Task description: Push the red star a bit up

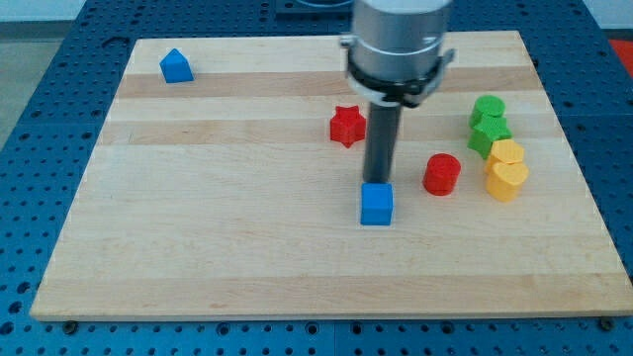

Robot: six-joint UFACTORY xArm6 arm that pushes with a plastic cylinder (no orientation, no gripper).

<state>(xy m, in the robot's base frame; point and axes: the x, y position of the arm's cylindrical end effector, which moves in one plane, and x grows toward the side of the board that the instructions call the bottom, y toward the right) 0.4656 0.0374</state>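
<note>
The red star (347, 127) lies on the wooden board (218, 218), a little above the middle. My rod comes down just to the star's right, and my tip (377, 183) ends right behind the top edge of a blue cube (376, 205), below and to the right of the star. The tip stands apart from the star. Whether it touches the cube cannot be told.
A red cylinder (441, 174) stands right of the tip. Two green blocks (488, 108) (490, 134) and two yellow blocks (506, 152) (506, 180) cluster at the view's right. A blue house-shaped block (176, 66) sits at the top left.
</note>
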